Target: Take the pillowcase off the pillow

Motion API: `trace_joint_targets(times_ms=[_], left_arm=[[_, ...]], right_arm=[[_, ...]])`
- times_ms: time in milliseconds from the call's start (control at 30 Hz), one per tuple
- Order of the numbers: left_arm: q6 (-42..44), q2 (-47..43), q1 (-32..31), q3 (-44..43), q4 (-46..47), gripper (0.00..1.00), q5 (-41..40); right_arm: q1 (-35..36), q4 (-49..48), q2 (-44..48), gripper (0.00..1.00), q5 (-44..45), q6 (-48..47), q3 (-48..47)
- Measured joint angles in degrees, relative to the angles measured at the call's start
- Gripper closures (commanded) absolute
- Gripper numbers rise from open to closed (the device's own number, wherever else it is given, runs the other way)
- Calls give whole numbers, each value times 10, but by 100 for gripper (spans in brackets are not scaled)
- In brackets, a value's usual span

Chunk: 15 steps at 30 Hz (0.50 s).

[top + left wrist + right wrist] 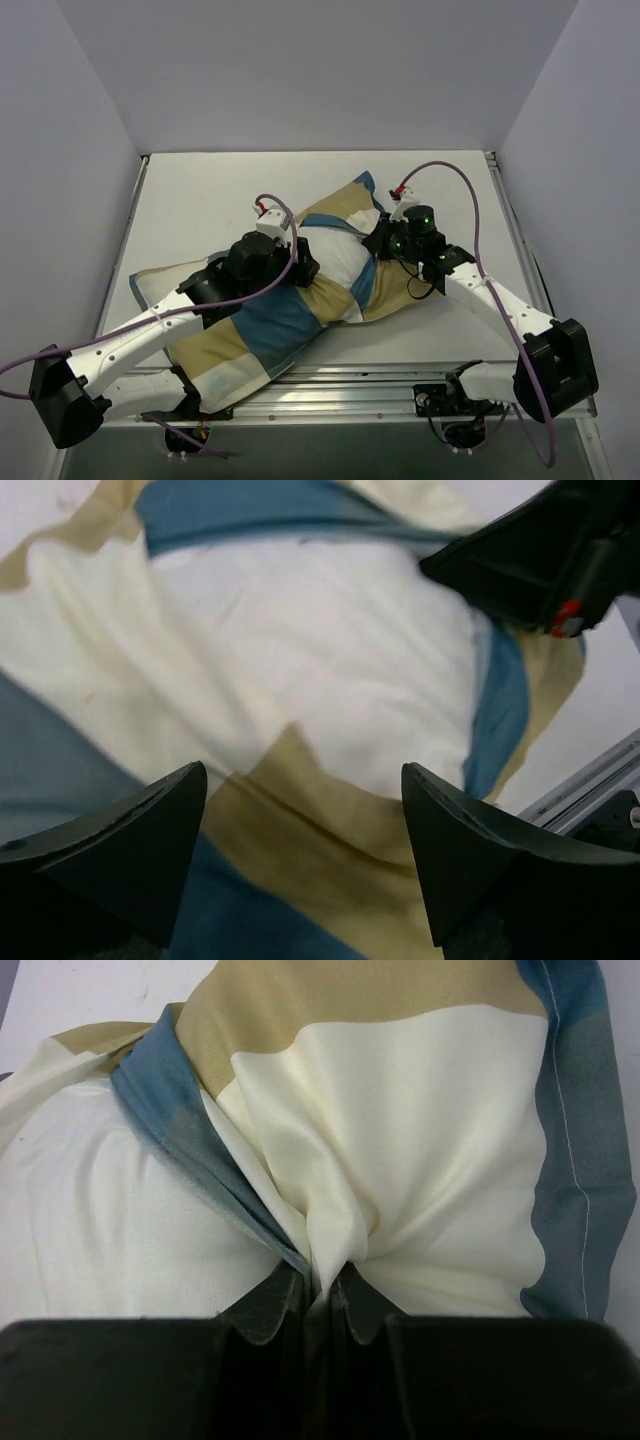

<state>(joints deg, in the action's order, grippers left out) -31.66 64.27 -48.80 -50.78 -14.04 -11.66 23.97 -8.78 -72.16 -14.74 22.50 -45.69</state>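
Pillow (340, 262) in its pillowcase (270, 330) lies diagonally on the white worktop (200, 200); far corner towards back right, near corner lapping over the aluminium rail (350, 385) at the front edge.

Right gripper (320, 1300) pinched tight on a gathered fold of the cream block, creases fanning out from the fingertips; just left of that fold runs the blue hem (165, 1110) of the case, with plain white pillow bulging out beside it.

Left gripper (300, 820) spread wide, nothing between its fingers; it sits over the middle of the bundle, above a tan patch and white cloth; whether it touches the fabric I cannot tell.

The two grippers are near each other, on either side of the white bulge.

Room: bare worktop behind and left of the bundle, a narrower bare strip on the right; walls (70, 150) enclose left, back and right.
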Motion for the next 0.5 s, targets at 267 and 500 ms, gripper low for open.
trace_joint_targets(times_ms=[267, 500], left_arm=[[111, 76, -28, -193, -38, 7, 6], [132, 210, -67, -269, -55, 16, -21]], right_arm=[[40, -8, -18, 100, 15, -1, -25], [57, -6, -28, 100, 38, -6, -40]])
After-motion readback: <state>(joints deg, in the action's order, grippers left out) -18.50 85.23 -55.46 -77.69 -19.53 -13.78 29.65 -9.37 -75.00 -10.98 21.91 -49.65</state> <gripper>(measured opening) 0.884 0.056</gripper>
